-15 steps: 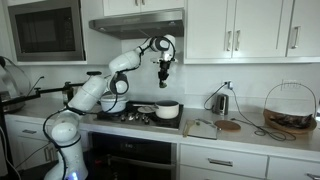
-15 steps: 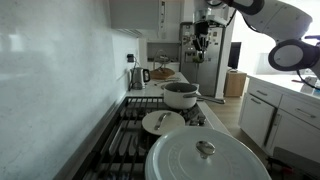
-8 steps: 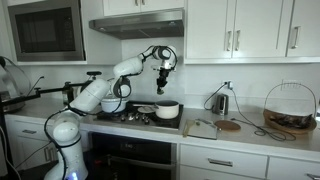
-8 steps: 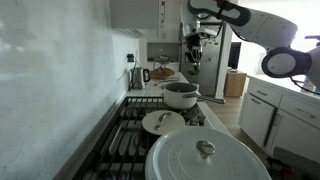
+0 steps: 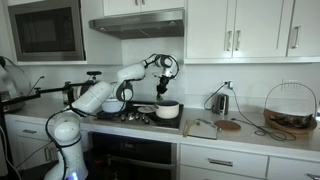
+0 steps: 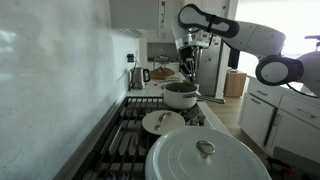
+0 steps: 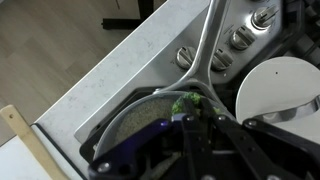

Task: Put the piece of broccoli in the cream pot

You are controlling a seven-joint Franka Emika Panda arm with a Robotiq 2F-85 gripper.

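1. White jointed robot arm (image 5: 100,95), seen in an exterior view, rises from its base at the left end of the counter. It folds at the elbow over the black stove (image 5: 135,118) and stretches rightward, with the wrist turned so the tool points down at a slant.
2. At its tip the black two-fingered gripper (image 5: 163,90) hangs just above the round cream pot (image 5: 168,110), which stands at the stove's right edge. The gripper does not touch the pot.
3. In the wrist view the fingers are closed hard on the small dark-green lumpy piece of broccoli (image 7: 186,104). It is pinched between the fingertips and held in the air over the pot's open mouth, close to the rim on the side where the long grey handle (image 7: 203,45) juts out.
4. Right of the pot in that view lies a round white lid (image 7: 275,85) on the stove top, with a row of metal knobs (image 7: 186,56) along the stove's front edge.
5. Further right on the counter stands a silver kettle (image 5: 220,101). A brown basket (image 5: 290,108) sits near the counter's right end, well apart from the arm.
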